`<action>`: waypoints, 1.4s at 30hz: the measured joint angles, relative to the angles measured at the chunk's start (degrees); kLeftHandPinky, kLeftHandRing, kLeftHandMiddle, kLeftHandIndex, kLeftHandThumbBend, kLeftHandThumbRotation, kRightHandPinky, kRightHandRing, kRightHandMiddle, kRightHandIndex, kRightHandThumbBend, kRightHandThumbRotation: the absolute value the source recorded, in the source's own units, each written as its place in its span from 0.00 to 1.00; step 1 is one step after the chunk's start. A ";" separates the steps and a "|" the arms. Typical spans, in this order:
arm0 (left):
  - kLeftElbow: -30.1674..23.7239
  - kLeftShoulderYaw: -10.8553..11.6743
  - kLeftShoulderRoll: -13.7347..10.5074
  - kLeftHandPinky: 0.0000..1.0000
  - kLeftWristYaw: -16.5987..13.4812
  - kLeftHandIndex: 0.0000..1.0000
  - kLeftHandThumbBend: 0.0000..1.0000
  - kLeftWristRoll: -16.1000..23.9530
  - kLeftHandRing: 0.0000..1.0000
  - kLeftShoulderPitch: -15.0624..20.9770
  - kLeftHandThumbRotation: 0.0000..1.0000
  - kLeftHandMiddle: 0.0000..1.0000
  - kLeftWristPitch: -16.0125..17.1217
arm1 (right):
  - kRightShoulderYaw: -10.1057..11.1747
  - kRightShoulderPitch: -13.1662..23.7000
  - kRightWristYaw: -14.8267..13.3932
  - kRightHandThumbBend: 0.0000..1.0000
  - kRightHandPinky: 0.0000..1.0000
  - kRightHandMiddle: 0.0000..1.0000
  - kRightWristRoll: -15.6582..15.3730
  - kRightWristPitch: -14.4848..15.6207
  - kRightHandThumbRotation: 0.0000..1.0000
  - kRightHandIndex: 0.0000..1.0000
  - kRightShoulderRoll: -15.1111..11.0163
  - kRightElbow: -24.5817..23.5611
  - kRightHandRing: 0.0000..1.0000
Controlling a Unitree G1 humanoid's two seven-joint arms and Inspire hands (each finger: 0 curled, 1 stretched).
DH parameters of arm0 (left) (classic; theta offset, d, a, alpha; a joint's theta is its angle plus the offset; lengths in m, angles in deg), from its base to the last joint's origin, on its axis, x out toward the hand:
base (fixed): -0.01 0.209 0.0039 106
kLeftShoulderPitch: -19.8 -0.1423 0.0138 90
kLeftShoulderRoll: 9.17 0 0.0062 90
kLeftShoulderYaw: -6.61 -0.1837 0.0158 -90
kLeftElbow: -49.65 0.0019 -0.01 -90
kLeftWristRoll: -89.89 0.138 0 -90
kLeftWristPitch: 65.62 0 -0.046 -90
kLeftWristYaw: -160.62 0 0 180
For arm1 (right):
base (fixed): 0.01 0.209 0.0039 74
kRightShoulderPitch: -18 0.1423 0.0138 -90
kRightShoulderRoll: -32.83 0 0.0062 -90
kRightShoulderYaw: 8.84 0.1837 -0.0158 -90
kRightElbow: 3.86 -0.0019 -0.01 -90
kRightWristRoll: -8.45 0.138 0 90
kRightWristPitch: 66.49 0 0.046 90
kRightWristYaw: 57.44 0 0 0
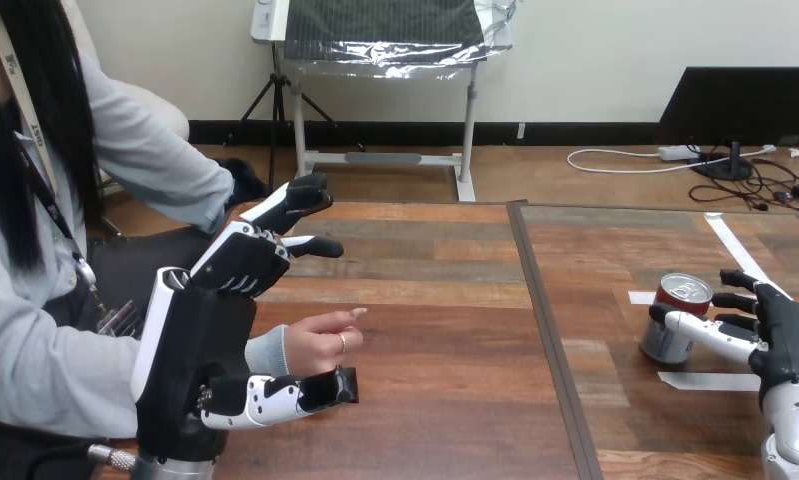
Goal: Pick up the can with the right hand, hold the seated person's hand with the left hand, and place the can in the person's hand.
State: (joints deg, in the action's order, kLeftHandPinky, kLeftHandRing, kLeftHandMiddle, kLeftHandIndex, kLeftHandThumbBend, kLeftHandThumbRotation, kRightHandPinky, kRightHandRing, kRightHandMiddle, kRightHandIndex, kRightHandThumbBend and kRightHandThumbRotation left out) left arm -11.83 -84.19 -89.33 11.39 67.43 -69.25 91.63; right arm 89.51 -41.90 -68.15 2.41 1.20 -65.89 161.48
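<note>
Can upright on tabletop | right hand spread, thumb against can | left hand released, fingers above and thumb below person's hand, not clasping

Your robot's left hand was a bulky black block with a long white shell down its outer edge. Its fingers wore white shells on their backs over black joints and ended in black tips. Its thumb was banded white and black. You saw the right hand built alike, with a black palm, black fingers and a mostly white thumb. The right forearm was smooth, rounded silver metal, and the left forearm showed grey.
</note>
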 measured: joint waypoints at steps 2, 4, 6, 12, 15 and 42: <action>0.00 0.00 -0.01 0.67 0.08 0.79 1.00 -0.05 0.85 0.00 0.38 0.87 -0.13 | -0.08 0.00 0.18 1.00 0.69 0.80 0.01 0.00 0.27 0.87 0.00 0.00 0.78; 0.00 -0.01 -0.01 0.67 0.21 0.79 1.00 -0.12 0.85 0.00 0.38 0.87 -0.27 | -0.15 0.00 0.32 1.00 0.70 0.81 0.02 0.00 0.28 0.87 0.00 0.00 0.78; 0.01 -0.01 -0.01 0.67 0.34 0.79 1.00 -0.17 0.85 0.00 0.38 0.87 -0.33 | -0.16 0.00 0.56 1.00 0.70 0.81 0.02 0.00 0.28 0.87 0.00 0.00 0.78; 0.01 0.00 -0.01 0.67 0.53 0.78 1.00 -0.18 0.85 0.03 0.38 0.87 -0.33 | -0.38 0.00 0.87 1.00 0.71 0.82 -0.05 0.00 0.30 0.88 0.00 0.00 0.80; 0.01 0.00 -0.01 0.67 0.53 0.78 1.00 -0.18 0.84 0.03 0.38 0.86 -0.33 | -0.58 0.00 1.02 1.00 0.71 0.83 -0.13 0.00 0.30 0.89 0.00 0.00 0.80; 0.01 0.00 0.03 0.66 0.85 0.78 1.00 -0.36 0.84 0.03 0.39 0.86 -0.33 | -1.77 1.35 1.22 1.00 0.79 0.89 -1.92 0.00 0.41 0.94 -0.01 0.00 0.89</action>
State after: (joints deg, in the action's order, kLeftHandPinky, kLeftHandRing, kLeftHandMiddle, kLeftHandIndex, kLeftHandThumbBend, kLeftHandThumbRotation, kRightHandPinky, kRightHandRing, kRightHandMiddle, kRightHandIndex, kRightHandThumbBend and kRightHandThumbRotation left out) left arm -11.82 -84.19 -89.30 12.24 67.07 -69.22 91.31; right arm 87.74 -40.55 -66.93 0.49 1.21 -65.90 161.48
